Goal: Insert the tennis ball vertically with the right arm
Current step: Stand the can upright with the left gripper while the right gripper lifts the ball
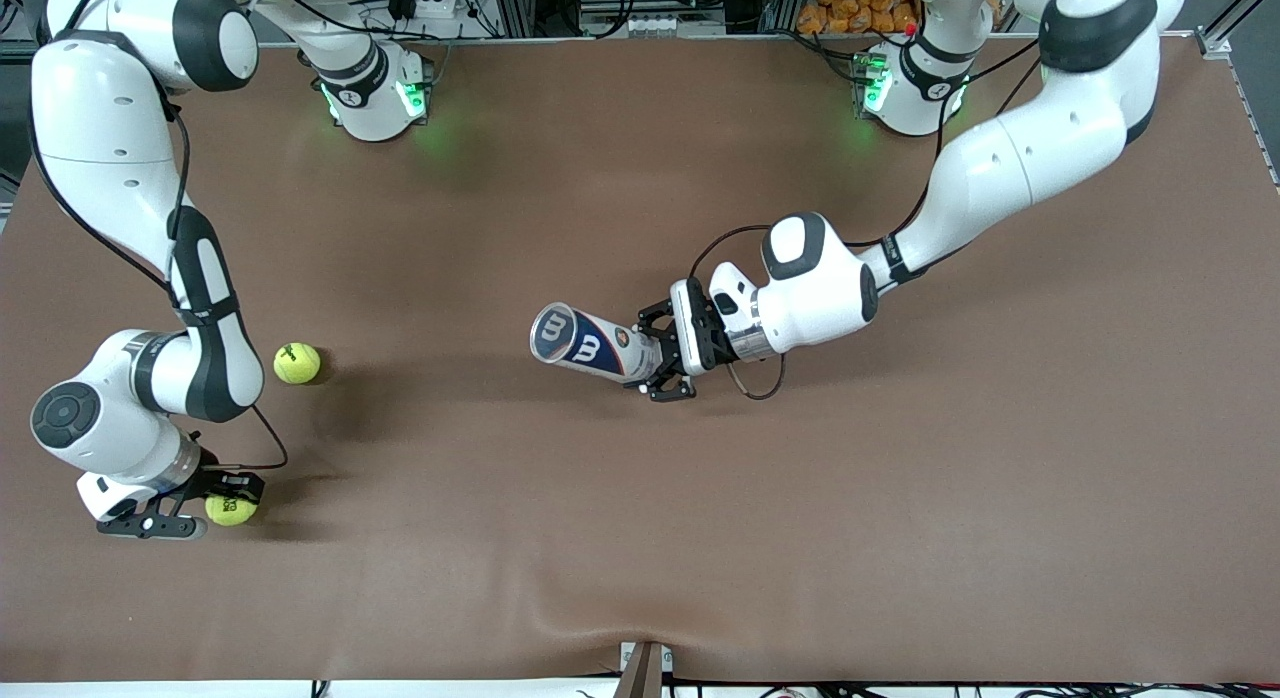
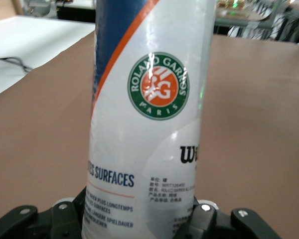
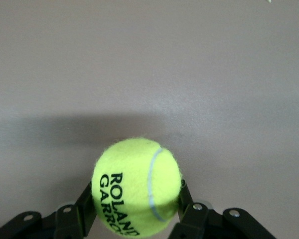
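Note:
My right gripper [image 1: 228, 502] is shut on a yellow tennis ball [image 1: 231, 508], low over the table at the right arm's end. In the right wrist view the ball [image 3: 137, 185] sits between the black fingers [image 3: 84, 201] of my right gripper [image 3: 137, 204]. My left gripper [image 1: 655, 361] is shut on the base of a white and blue tennis-ball can [image 1: 590, 344], held tilted over the middle of the table, its open mouth [image 1: 552, 332] turned toward the right arm's end. In the left wrist view the can [image 2: 149, 99] fills the space in front of my left gripper [image 2: 139, 211].
A second yellow tennis ball [image 1: 297, 363] lies loose on the brown table [image 1: 800, 528], beside the right arm's forearm and farther from the front camera than the held ball. A small bracket [image 1: 643, 668] stands at the table's near edge.

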